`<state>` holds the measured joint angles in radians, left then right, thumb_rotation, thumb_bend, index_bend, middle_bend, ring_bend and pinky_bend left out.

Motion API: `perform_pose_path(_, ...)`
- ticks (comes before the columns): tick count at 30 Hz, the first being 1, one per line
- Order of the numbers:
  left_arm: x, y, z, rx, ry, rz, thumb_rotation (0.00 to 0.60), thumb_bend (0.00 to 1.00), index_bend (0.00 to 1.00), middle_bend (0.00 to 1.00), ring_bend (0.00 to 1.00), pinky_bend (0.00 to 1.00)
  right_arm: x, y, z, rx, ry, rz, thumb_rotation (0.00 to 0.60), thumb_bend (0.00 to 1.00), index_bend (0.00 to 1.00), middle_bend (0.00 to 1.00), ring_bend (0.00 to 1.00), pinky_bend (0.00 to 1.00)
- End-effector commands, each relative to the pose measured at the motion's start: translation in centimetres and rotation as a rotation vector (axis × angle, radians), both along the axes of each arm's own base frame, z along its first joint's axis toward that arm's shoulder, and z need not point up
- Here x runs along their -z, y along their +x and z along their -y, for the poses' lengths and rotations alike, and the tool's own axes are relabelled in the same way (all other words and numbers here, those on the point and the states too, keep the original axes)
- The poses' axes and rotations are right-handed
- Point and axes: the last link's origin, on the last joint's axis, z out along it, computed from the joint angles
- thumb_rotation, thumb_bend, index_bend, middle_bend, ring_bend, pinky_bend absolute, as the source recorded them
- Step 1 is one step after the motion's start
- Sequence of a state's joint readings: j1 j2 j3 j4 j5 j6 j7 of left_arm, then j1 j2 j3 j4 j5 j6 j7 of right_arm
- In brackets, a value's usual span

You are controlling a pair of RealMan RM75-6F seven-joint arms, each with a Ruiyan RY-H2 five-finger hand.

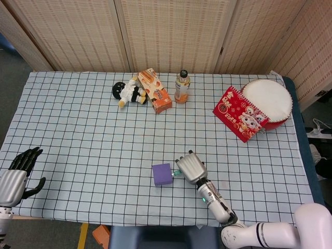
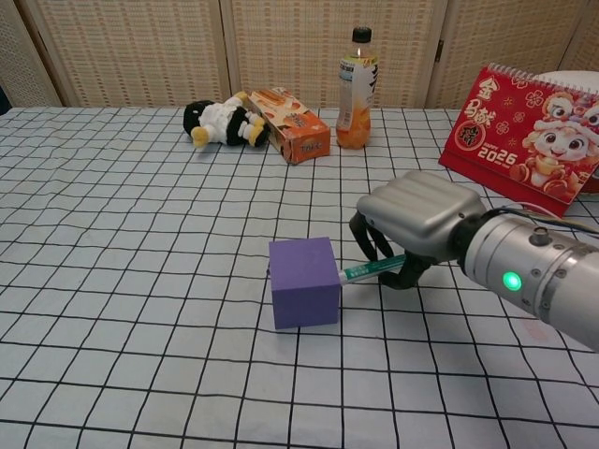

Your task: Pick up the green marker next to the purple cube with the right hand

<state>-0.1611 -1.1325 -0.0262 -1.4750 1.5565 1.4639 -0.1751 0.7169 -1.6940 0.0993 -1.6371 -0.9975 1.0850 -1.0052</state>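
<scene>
The purple cube [image 1: 162, 174] [image 2: 303, 281] sits near the table's front edge. Just right of it lies the green marker [image 1: 176, 173] [image 2: 370, 270], its tip almost touching the cube. My right hand [image 1: 191, 168] [image 2: 416, 220] is palm-down over the marker, fingers curled around its shaft and gripping it, so only the cube-side end shows. The marker stays low, at table height. My left hand [image 1: 21, 174] hovers over the front left corner, holding nothing, with its fingers spread; the chest view does not show it.
At the back stand a plush toy [image 1: 128, 93] [image 2: 221, 123], an orange box [image 1: 154, 91] [image 2: 291, 123] and a juice bottle [image 1: 182, 86] [image 2: 357, 90]. A red calendar [image 1: 239, 113] [image 2: 524, 131] leans against a white round drum [image 1: 267, 99] at the right.
</scene>
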Motion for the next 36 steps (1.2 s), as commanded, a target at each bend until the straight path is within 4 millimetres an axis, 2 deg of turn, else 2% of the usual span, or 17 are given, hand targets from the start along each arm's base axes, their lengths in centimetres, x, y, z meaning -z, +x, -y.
perform_pose_path(1,0.0,0.0,0.1,0.002,0.000,-0.001,0.600,0.41,0.02,0.00,0.00,0.10,-0.1,0.0,-0.3,-0.005,0.003,-0.006,0.600,0.47,0.91,0.83,0.62,0.39)
perform_pose_path(7,-0.1,0.1,0.2,0.005,0.001,0.004,0.600,0.41,0.02,0.00,0.00,0.10,0.1,0.8,-0.5,-0.015,0.005,0.003,0.600,0.47,0.91,0.83,0.62,0.39)
perform_pose_path(14,-0.1,0.1,0.2,0.009,-0.005,0.009,0.600,0.41,0.02,0.00,0.00,0.10,1.5,2.3,-0.1,-0.017,0.016,0.018,0.600,0.47,0.91,0.83,0.62,0.39)
perform_pose_path(36,-0.5,0.0,0.1,0.008,-0.015,0.032,0.600,0.41,0.02,0.00,0.00,0.10,7.5,11.0,1.5,-0.051,-0.002,0.083,0.600,0.47,0.91,0.83,0.62,0.39)
